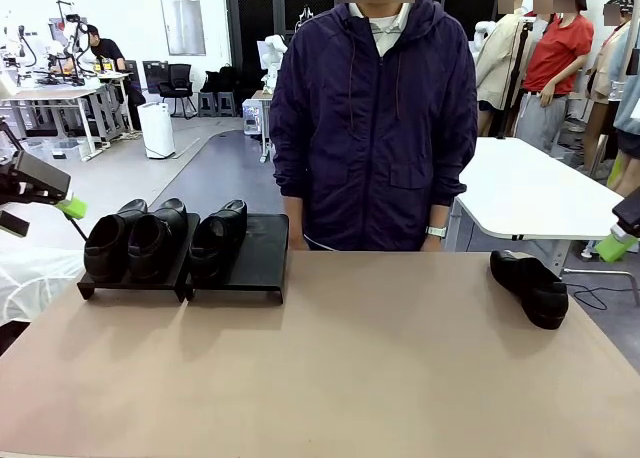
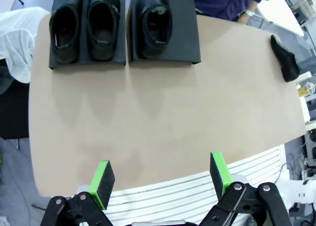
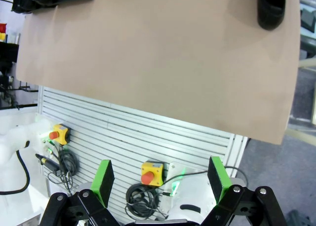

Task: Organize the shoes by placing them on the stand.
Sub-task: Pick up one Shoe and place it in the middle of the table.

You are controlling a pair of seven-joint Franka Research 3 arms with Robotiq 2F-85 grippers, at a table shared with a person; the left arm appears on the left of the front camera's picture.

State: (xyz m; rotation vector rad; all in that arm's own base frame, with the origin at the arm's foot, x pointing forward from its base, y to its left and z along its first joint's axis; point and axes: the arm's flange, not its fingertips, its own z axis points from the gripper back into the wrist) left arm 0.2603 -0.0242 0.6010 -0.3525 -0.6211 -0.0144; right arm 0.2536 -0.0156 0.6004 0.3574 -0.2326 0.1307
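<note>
Both my left gripper [image 2: 160, 179] and my right gripper [image 3: 160, 179] stand wide open and hold nothing. Three shoes [image 1: 150, 240] sit on the stand [image 1: 255, 263] at the table's [image 1: 350, 368] left. The fourth shoe [image 1: 530, 288] lies on the table's right edge.

light: bright, even | shadows: soft | focus: sharp; wrist views bowed at edges
</note>
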